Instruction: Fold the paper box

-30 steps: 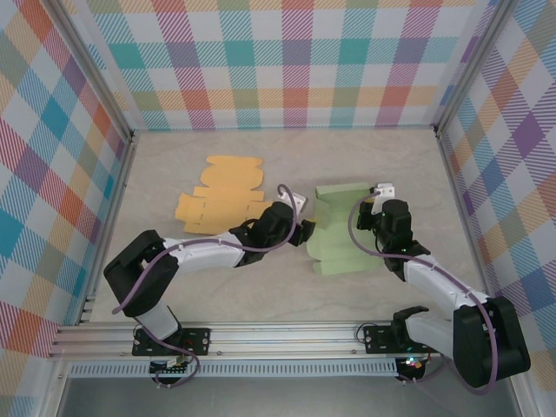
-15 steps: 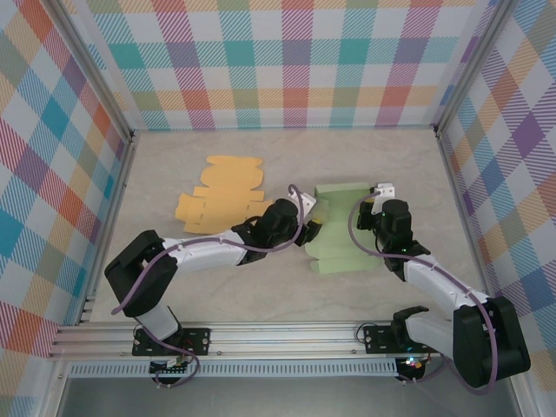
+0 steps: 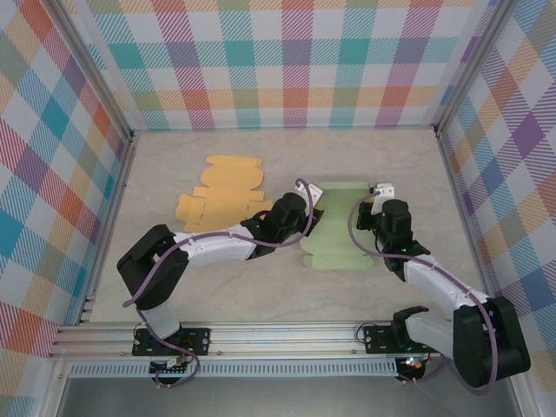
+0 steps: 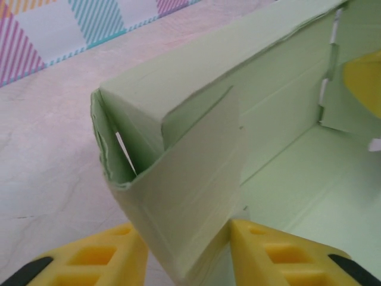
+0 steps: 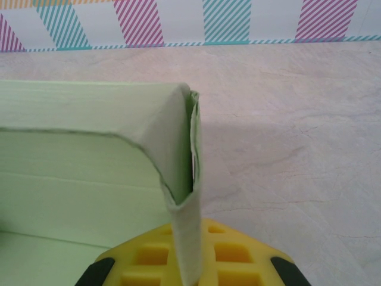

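The light green paper box [image 3: 343,239] lies partly folded on the table between my two arms. My left gripper [image 3: 307,217] is at its left wall. In the left wrist view that gripper [image 4: 187,241] is closing on a folded-over green flap [image 4: 190,190], with a yellow finger [image 4: 277,247] on each side. My right gripper [image 3: 372,208] holds the opposite wall. In the right wrist view it [image 5: 189,244] is shut on the upright doubled edge of the box [image 5: 184,149].
A flat orange box blank [image 3: 221,195] lies on the table to the left of the green box, behind my left arm. Plaid walls with metal posts [image 3: 130,139] enclose the table on three sides.
My left gripper has moved right and a little farther away onto the box's left wall, and its jaws are closing on the flap. The right gripper has kept its hold.
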`<state>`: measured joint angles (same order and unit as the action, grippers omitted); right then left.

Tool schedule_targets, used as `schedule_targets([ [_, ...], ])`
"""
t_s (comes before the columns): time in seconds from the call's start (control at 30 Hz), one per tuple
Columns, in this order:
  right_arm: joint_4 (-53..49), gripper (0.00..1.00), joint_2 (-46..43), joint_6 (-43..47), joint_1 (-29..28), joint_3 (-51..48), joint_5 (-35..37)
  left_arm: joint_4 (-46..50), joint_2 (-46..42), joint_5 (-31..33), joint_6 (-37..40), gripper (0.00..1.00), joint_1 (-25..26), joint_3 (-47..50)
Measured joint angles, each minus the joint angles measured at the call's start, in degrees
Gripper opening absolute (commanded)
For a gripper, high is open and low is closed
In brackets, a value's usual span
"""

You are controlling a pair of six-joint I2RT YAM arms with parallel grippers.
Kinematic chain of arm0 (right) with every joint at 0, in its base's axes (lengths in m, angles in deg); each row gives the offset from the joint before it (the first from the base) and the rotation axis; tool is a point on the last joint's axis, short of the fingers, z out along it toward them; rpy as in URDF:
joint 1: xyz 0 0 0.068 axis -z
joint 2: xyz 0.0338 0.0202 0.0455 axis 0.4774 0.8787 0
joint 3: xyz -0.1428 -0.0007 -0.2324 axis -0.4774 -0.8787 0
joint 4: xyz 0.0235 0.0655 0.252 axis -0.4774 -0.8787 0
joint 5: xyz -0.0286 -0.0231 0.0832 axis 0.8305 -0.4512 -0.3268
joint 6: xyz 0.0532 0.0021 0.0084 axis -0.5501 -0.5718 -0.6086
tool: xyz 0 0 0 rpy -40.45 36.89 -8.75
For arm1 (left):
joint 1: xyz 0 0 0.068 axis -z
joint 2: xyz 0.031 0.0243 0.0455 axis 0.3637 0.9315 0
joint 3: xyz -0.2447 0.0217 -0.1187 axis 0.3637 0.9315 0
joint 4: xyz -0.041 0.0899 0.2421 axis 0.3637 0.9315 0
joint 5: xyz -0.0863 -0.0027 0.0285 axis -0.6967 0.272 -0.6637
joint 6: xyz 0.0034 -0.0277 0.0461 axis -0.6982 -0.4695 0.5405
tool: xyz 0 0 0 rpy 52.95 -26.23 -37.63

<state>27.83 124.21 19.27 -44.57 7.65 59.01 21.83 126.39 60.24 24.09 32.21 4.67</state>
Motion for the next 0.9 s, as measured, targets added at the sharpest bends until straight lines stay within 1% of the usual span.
schedule_targets([
  [0.17,0.0,0.0,0.0,-0.07,0.15,0.0,-0.37,-1.99,2.29,8.15,1.7,0.2,1.99,-1.57],
  [0.3,0.04,0.0,-0.02,-1.09,0.28,0.0,-0.35,-3.34,4.35,15.23,1.73,0.15,3.21,-3.67],
  [0.57,0.52,0.0,-0.48,-3.43,0.28,0.04,-1.29,-4.85,7.96,26.64,-1.7,0.15,4.52,-7.93],
  [0.67,0.55,0.0,-0.46,-4.15,0.2,0.04,-2.14,-4.92,9.55,32.02,-4.02,0.15,4.9,-10.38],
  [0.8,1.51,0.0,-0.44,-4.61,-0.68,0.07,-3.17,-1.6,10.54,39.82,-10.08,0.16,5.33,-13.86],
  [0.9,2.69,0.0,-0.42,-4.72,-1.11,0.13,-3.89,2.73,10.82,43.76,-15.58,0.17,5.73,-15.96],
])
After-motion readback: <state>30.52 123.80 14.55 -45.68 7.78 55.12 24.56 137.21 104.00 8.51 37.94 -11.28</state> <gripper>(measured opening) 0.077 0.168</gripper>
